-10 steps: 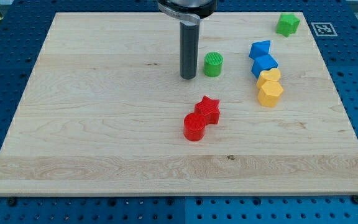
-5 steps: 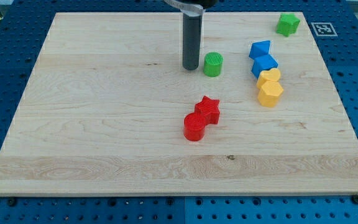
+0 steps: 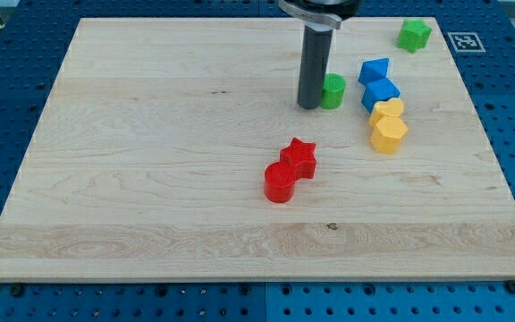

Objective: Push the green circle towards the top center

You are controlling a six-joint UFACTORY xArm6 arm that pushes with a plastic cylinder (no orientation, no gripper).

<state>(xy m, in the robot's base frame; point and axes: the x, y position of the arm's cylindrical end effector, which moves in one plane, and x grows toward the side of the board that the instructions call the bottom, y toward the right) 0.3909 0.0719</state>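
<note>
Tool: our rod holds nothing, my tip [image 3: 310, 106] touching the green circle [image 3: 333, 91], partly hiding its left side. We read no writing on the bench [image 3: 150, 179].

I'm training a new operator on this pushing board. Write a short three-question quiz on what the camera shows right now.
1. True or false: my tip sits at the view's left of the green circle, right against it.
2. Which block lies nearest the view's top right corner? A) red star B) green block C) yellow block
3. Fill in: the red star touches the red ___.

Key: 1 true; 2 B; 3 cylinder.
</note>
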